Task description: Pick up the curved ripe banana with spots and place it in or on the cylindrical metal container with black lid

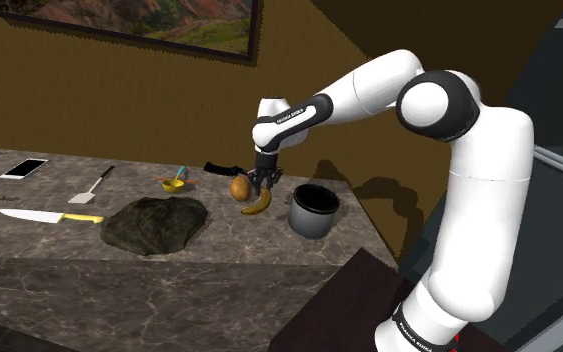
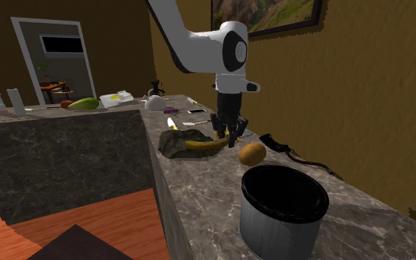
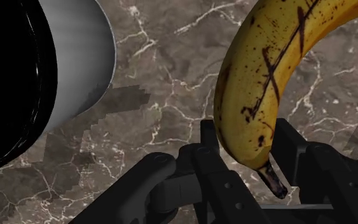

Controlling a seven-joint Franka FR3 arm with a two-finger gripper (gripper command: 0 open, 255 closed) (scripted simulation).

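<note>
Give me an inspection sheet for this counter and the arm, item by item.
Surface: dark marbled counter.
Job's things: spotted yellow banana in the gripper; grey cylindrical container, black rim, top open.
Clutter: brown round fruit, dark crumpled cloth, knife, spatula, phone.
Gripper: jaws shut on the banana's end.
Cables: thin cord-like tail on a black object by the wall.
Surroundings: brown walls, framed picture.

Tool clasps banana beside brown fruit; black-rimmed container nearer camera.
</note>
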